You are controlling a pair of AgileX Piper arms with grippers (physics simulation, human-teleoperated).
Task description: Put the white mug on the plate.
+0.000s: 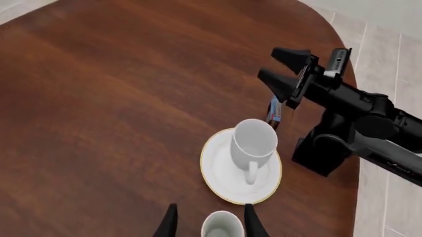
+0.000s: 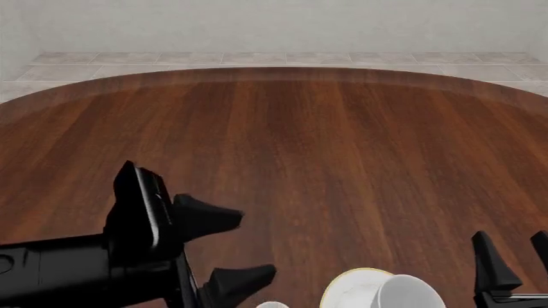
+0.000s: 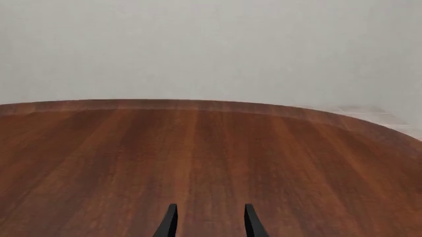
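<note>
**Mug looks placed: the risk now is knocking it on the way out**

The white mug (image 1: 254, 142) is standing on the plate (image 1: 221, 180), handle towards your left hand (image 2: 256, 245). Both sit just ahead of that hand and close beside the right hand (image 2: 509, 247). I'd judge the task as good as done.

Hands: the left one is spread and gripping nothing. The right one is spread too, empty, with only bare desk (image 3: 211, 148) ahead of it.

What can go wrong:
- The right hand is near the plate. Swing it sideways towards the plate and a finger clips the mug or shoves the plate. Lift it first, then pull back.
- A small white round object (image 1: 222, 226) sits between the left fingertips. Close or drop that hand and you nudge it into the plate rim.
- The mug sits towards the plate edge farther from the left hand, not centred. A bump could walk it off.

Can't confirm:
- Whether the mug base is fully inside the rim. The front view cuts off the mug and plate at the frame edge.
- Whether the left fingers touch the round object. It is cropped in both views.
- A small blue-and-brown thing (image 1: 274, 111) beyond the mug, next to the right hand, is mostly hidden. I can't identify it.
</note>
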